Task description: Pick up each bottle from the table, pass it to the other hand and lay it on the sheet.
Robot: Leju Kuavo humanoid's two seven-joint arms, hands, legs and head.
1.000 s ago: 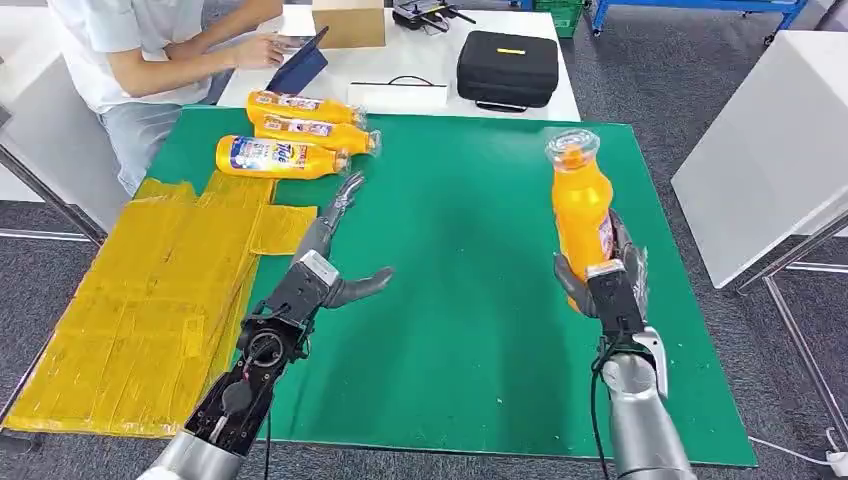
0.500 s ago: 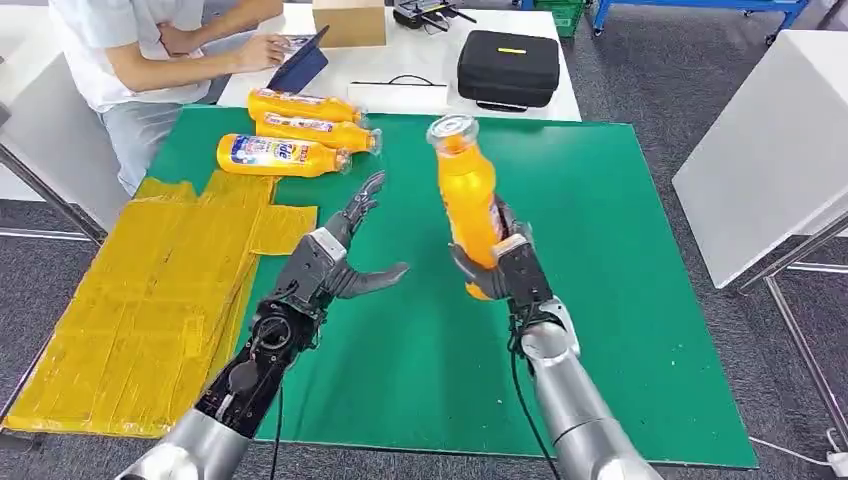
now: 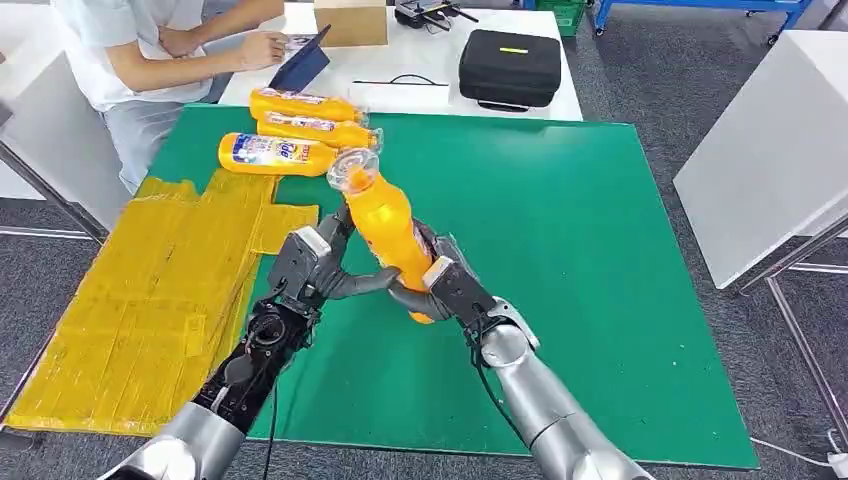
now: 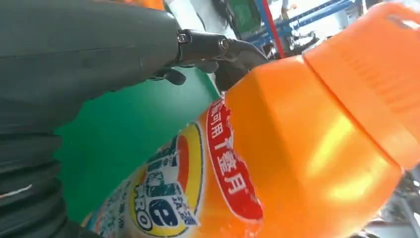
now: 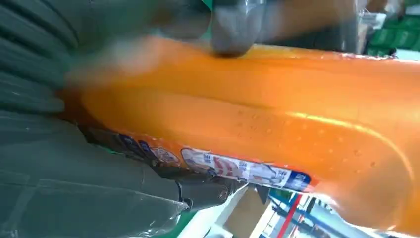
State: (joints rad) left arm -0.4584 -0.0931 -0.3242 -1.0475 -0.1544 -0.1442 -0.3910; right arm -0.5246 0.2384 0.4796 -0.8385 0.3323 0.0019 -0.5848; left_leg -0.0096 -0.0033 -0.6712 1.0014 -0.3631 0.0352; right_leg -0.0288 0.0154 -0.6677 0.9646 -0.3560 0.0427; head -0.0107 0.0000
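Note:
My right hand [image 3: 440, 286] grips an orange bottle [image 3: 385, 225] by its lower body, above the middle of the green table [image 3: 580, 220]. The bottle leans left, its clear cap toward the back left. My left hand [image 3: 316, 264] is spread beside it, thumb reaching to the bottle's lower body and fingers behind its body, not closed round it. The left wrist view has the bottle's label [image 4: 198, 183] close up in front of that hand's thumb [image 4: 89, 54]. The right wrist view shows the bottle [image 5: 277, 119] lying across the right hand [image 5: 74, 188]. Three more bottles [image 3: 276, 153] lie at the back left. The yellow sheet [image 3: 140, 300] covers the table's left side.
A person [image 3: 130, 50] sits at the back left with a tablet [image 3: 299, 68]. Behind the green table stand a black case [image 3: 507, 66] and a cardboard box [image 3: 349, 20]. A white table [image 3: 770, 150] is off to the right.
My right hand has carried the bottle from the right side leftward to the middle and tilted it to the left. My left hand has barely moved.

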